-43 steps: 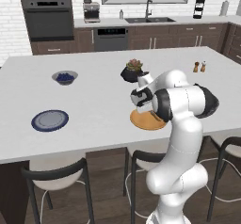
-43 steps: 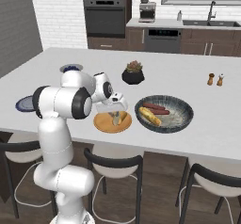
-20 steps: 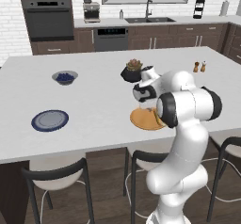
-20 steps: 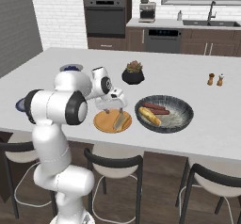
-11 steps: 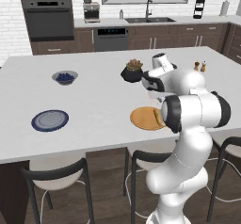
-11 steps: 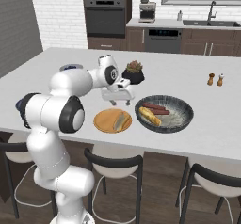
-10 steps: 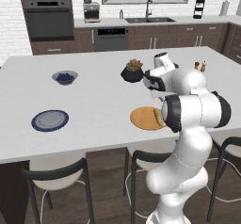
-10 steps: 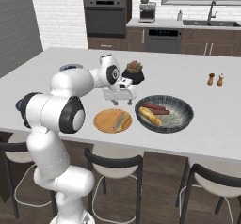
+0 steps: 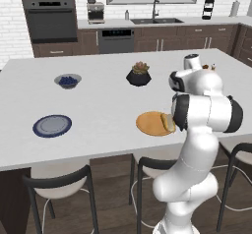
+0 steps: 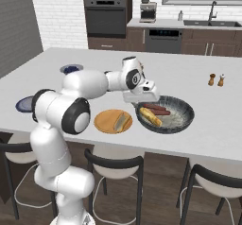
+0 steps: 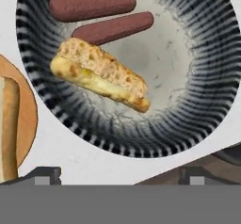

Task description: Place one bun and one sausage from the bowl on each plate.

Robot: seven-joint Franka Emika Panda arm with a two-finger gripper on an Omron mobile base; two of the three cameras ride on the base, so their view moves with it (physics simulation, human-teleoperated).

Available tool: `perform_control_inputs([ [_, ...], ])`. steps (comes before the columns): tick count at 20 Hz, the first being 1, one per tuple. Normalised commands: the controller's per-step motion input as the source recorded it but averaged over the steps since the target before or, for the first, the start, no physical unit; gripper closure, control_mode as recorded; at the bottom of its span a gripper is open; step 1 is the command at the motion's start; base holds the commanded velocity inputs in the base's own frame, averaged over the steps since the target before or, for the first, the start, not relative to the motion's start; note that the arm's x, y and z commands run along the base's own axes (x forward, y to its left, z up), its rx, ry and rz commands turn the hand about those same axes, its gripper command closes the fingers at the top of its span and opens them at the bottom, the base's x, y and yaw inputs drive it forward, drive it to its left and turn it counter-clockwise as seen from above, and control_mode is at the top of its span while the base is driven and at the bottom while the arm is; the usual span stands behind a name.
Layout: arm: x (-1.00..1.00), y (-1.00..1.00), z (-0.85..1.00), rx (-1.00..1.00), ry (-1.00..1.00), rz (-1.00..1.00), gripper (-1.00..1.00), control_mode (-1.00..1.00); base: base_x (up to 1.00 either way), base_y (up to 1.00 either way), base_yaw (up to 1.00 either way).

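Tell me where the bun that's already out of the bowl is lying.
The bun lies on the orange plate, toward its edge nearest the bowl, which sits just right of the plate in the right base view.

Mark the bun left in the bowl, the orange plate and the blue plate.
bun (image 11: 99, 75), hand view, middle of its toasted top
orange plate (image 10: 106, 121), right base view, bare orange surface left of the bun lying on it
blue plate (image 9: 52, 126), left base view, pale grey centre
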Motion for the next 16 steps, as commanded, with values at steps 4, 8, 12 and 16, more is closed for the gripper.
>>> perform_control_inputs([
  [4,0.01,-0.57,0.00,0.06,0.00,0.12,-1.00,-1.00,0.00,0.00,0.00],
  [8,0.07,-0.32,0.00,0.04,0.00,0.08,-1.00,-1.00,0.00,0.00,0.00],
  [12,0.11,-0.11,0.00,0.03,0.00,0.03,-1.00,-1.00,0.00,0.00,0.00],
  [16,0.19,-0.03,0.00,0.02,0.00,0.00,-1.00,-1.00,0.00,0.00,0.00],
])
